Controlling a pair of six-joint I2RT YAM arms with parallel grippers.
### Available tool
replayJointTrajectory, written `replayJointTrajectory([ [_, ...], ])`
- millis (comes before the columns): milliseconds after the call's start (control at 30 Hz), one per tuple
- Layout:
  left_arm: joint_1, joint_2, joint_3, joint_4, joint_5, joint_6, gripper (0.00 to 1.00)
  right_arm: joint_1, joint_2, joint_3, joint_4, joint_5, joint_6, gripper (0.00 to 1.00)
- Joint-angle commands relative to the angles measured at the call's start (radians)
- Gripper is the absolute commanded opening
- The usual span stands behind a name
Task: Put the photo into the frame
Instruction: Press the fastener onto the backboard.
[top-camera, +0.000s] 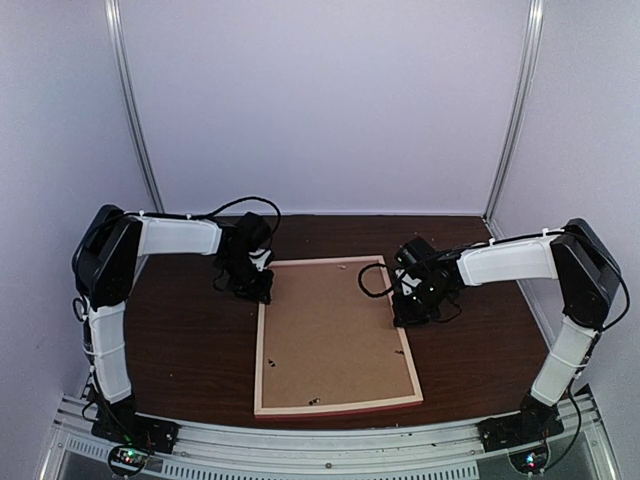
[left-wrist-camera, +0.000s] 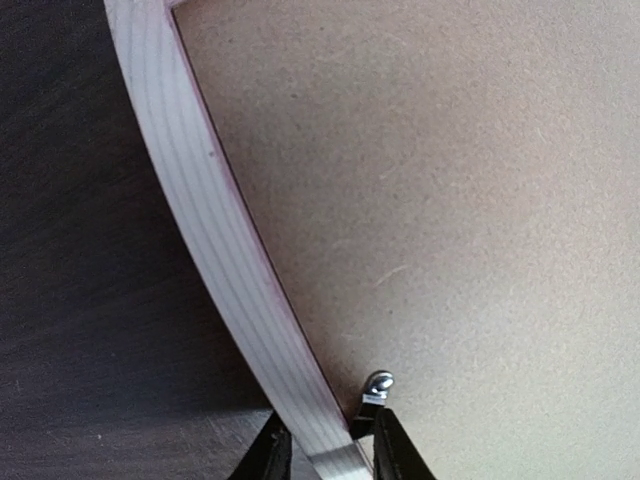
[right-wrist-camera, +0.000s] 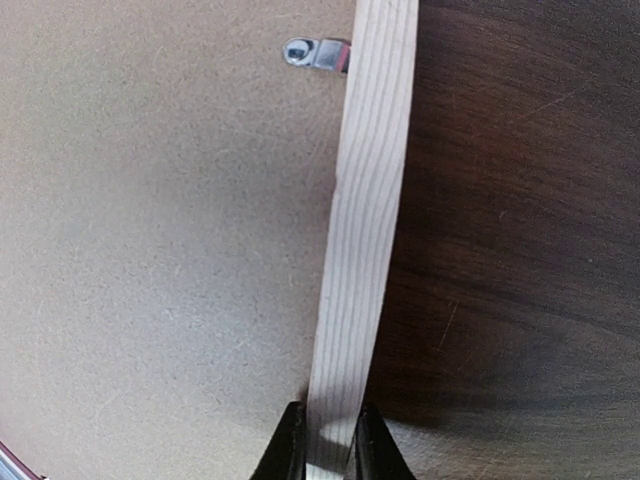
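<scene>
The frame (top-camera: 338, 405) lies back up on the dark table, with a brown backing board (top-camera: 333, 330) filling it. The photo is hidden from every view. At the frame's upper left corner, my left gripper (top-camera: 258, 290) has its fingers either side of the pale wood rim (left-wrist-camera: 230, 260) and a small metal tab (left-wrist-camera: 378, 383). In the left wrist view that gripper (left-wrist-camera: 330, 455) looks shut on both. On the right rim (right-wrist-camera: 365, 200), my right gripper (top-camera: 405, 315) is pinched tight on the wood. It shows the same grip (right-wrist-camera: 328, 445) in its wrist view.
Another metal tab (right-wrist-camera: 315, 52) sits on the backing board (right-wrist-camera: 150, 250) by the right rim. Dark wood table (top-camera: 190, 350) surrounds the frame. White walls close the back and sides, and an aluminium rail (top-camera: 330, 440) runs along the near edge.
</scene>
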Motion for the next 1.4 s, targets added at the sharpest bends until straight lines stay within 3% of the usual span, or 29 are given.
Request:
replayJointTrajectory([
  [0,0.011,0.034,-0.067,0.063,-0.076,0.041,0.15,-0.010,0.013,-0.037,-0.059,0.011,-0.060,0.06],
  [233,0.027,-0.005,-0.096,0.105,0.003,0.038,0.14,-0.013,0.004,-0.042,-0.056,0.003,-0.063,0.06],
  [433,0.029,-0.029,-0.061,0.102,0.028,0.033,0.36,-0.013,0.005,-0.052,-0.042,-0.006,-0.057,0.06],
  [567,0.029,-0.028,-0.034,0.093,0.007,0.027,0.44,-0.014,0.009,-0.054,-0.035,-0.011,-0.055,0.05],
  [1000,0.034,0.041,0.042,0.047,-0.061,0.014,0.45,-0.013,0.009,-0.059,-0.037,-0.010,-0.057,0.05],
  [1367,0.031,0.029,0.019,-0.039,-0.086,0.019,0.45,-0.013,0.007,-0.061,-0.033,-0.011,-0.053,0.05],
])
